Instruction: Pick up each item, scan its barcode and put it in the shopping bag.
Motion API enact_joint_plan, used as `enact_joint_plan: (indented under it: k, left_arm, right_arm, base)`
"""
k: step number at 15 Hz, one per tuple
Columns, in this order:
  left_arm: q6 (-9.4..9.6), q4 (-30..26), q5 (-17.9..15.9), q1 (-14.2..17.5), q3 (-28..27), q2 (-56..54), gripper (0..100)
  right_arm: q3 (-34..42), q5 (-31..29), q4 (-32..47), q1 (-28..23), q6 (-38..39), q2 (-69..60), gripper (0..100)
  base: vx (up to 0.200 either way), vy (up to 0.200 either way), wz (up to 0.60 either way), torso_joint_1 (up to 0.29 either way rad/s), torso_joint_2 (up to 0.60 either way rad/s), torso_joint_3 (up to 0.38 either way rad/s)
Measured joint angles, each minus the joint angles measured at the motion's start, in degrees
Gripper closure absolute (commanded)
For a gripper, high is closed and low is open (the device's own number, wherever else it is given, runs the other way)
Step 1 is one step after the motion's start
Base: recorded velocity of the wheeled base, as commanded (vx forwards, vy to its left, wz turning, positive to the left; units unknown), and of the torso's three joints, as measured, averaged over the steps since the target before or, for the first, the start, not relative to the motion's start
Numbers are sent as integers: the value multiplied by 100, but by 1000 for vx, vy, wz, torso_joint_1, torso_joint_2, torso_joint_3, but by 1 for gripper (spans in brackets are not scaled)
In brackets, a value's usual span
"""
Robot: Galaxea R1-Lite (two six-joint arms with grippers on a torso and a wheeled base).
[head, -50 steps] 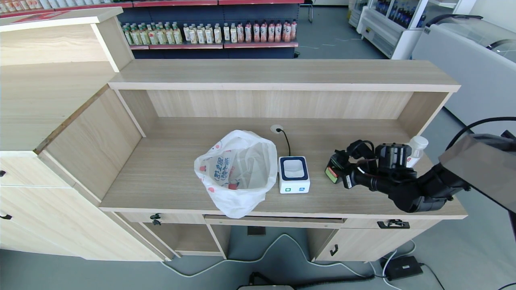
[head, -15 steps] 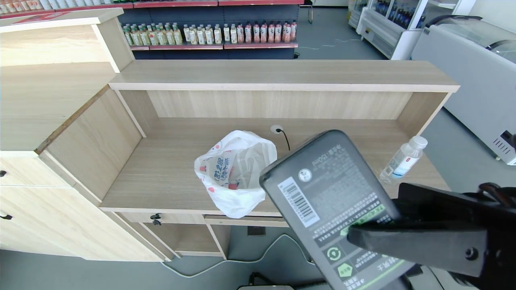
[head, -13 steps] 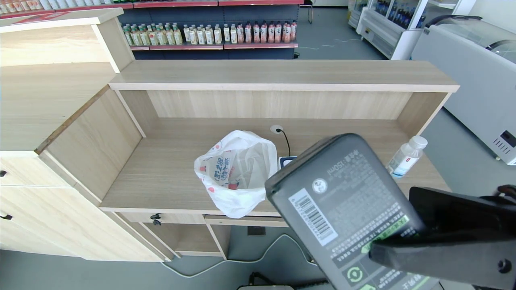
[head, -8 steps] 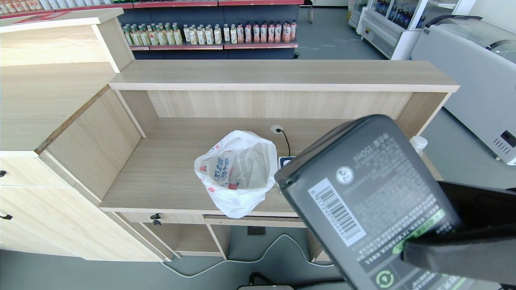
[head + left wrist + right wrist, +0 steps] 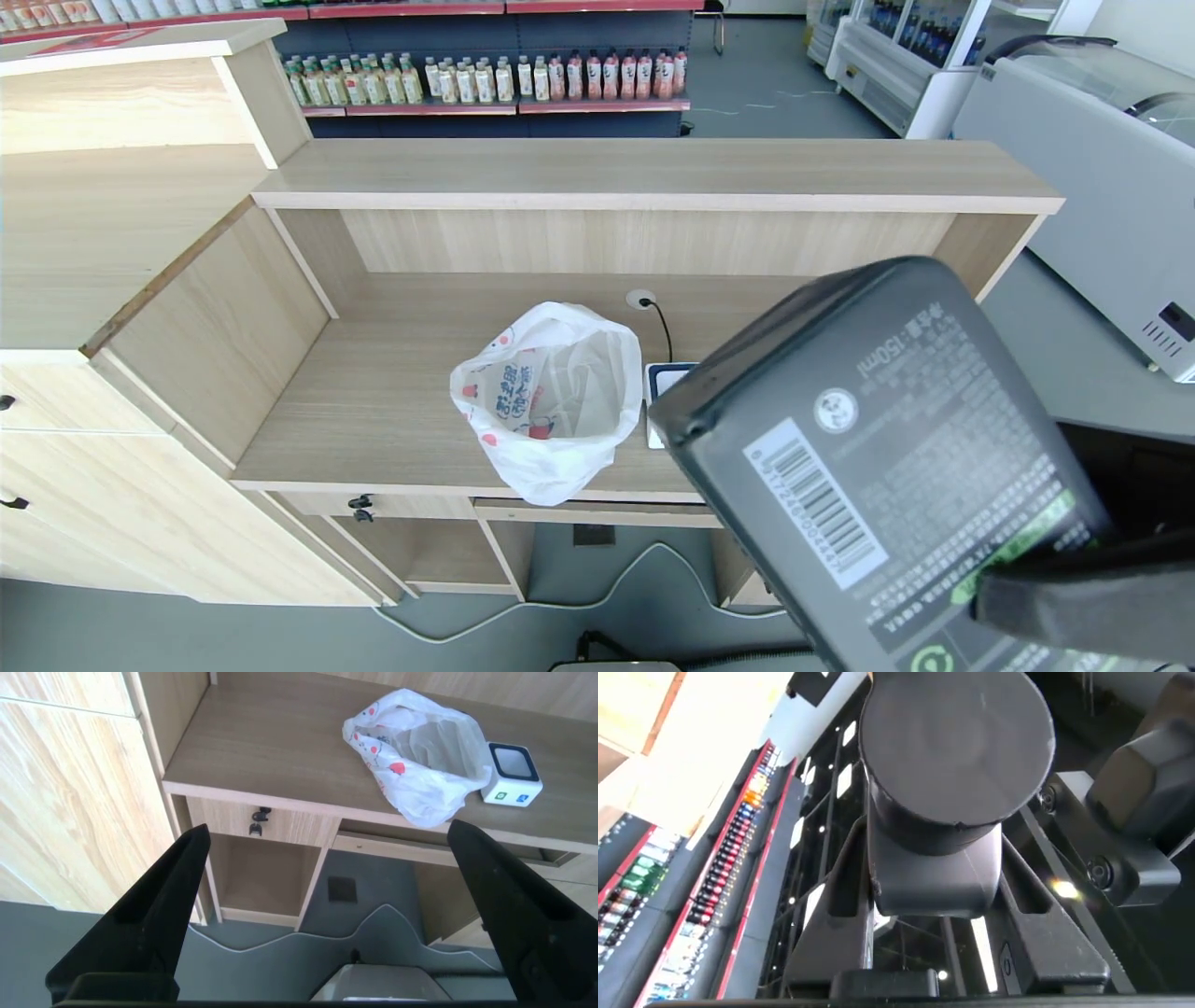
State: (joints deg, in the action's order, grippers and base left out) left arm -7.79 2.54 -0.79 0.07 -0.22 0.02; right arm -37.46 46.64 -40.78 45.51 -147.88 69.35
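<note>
One bottle (image 5: 896, 448) is getting held up close to the head camera, well above the surface (image 5: 392, 392), with the right hand (image 5: 1102, 551) pinching one end. Its barcode (image 5: 820, 504) is facing up, away from the scanner (image 5: 665, 378), which is sitting below-left just beside the bag (image 5: 546, 397). Guessing it's needing a flip on the way down. The left hand (image 5: 327, 833) is hanging spread and empty.

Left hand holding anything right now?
No: the left hand has its fingers spread wide with nothing between them, and the counter and shopping bag lie well beyond it.
</note>
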Motion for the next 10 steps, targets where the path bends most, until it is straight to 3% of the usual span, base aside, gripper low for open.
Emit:
enact_joint_plan:
  k: [5, 10]
  left_arm:
    - [0, 0, 0, 0, 0, 0, 0]
    - [0, 0, 0, 0, 0, 0, 0]
  right_arm:
    - [73, 300, 807, -234, -197, -244, 100]
    - [63, 432, 914, -391, -266, -400, 100]
  base:
    - [0, 0, 0, 0, 0, 0]
    - [0, 0, 0, 0, 0, 0]
